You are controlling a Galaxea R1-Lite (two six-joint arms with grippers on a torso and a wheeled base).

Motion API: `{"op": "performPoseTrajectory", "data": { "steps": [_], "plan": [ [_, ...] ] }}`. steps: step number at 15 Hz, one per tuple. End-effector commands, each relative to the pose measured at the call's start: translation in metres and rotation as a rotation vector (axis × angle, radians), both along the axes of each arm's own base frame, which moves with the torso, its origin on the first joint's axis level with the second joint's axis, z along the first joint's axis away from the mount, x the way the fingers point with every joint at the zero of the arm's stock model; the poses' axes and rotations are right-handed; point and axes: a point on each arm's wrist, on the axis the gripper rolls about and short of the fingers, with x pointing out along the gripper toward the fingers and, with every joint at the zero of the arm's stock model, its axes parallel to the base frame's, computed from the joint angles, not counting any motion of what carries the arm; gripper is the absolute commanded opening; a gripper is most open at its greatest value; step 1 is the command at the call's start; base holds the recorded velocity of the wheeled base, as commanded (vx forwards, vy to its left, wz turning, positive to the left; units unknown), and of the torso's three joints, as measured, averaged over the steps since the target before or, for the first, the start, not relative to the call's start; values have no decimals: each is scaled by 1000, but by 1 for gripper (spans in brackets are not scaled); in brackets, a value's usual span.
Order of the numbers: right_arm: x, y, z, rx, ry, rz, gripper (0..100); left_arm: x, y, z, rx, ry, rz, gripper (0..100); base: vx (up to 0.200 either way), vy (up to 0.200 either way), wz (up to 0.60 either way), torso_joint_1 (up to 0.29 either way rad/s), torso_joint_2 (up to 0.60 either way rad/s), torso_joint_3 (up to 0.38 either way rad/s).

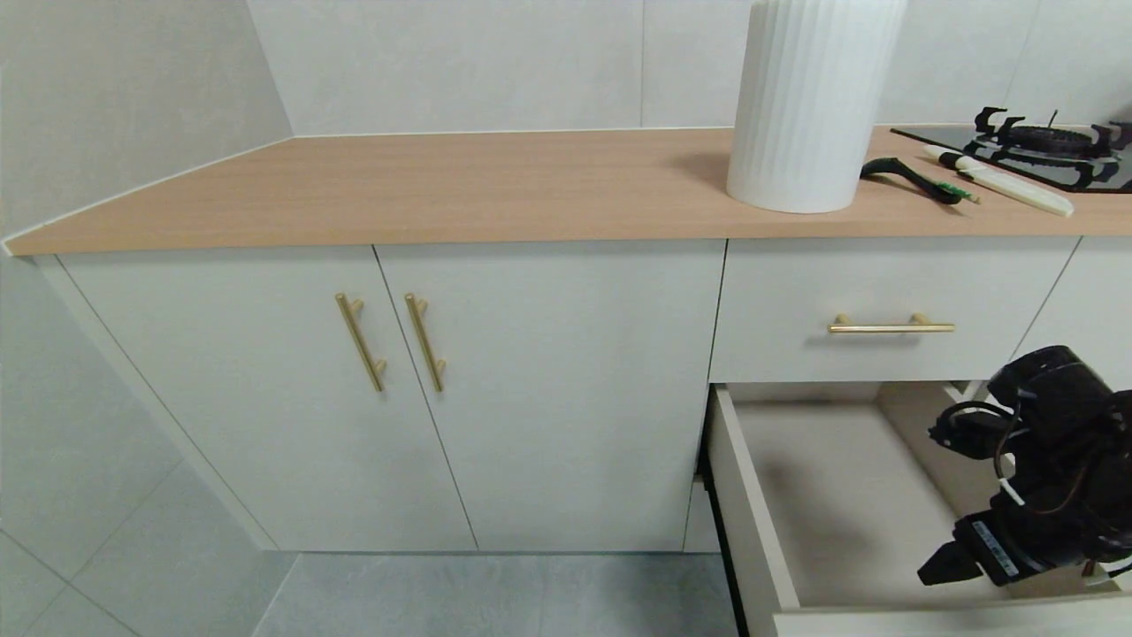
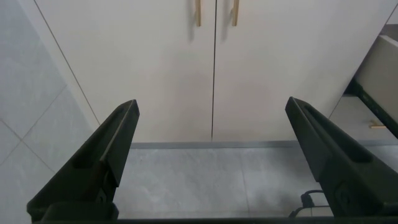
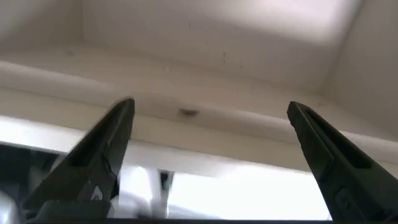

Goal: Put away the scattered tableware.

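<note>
Tableware: two pieces, both on the counter (image 1: 460, 186), far right.
- Black utensil (image 1: 911, 177): lies flat, just right of the white ribbed vase (image 1: 809, 106).
- White utensil (image 1: 1004, 181): long, lies flat just right of the black utensil, with its far end at the edge of the black hob (image 1: 1052, 146). Whether the two pieces touch cannot be told.

Drawer (image 1: 752, 495): near right, pulled out, directly under a shut drawer with a gold handle (image 1: 891, 327).

Right gripper (image 3: 211, 118): fingers spread wide, nothing between them. Its arm (image 1: 1052, 469) sits over the right side of the open drawer.

Left gripper (image 2: 211, 118): fingers spread wide, grasping nothing. It is low, facing the shut double doors (image 2: 214, 62) and the grey floor (image 2: 205, 180).
</note>
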Motion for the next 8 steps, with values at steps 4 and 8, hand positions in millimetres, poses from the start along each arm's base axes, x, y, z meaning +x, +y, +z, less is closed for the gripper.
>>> {"op": "performPoseTrajectory", "data": {
  "steps": [4, 8],
  "plan": [
    [6, 6, 30, 31, -173, 4, 100, 0, 0, 0, 0, 1, 0, 100, 0, 0, 0, 0, 0, 0],
    [7, 5, 46, 95, -291, -74, 100, 0, 0, 0, 0, 1, 0, 100, 0, 0, 0, 0, 0, 0]
  ]
}}
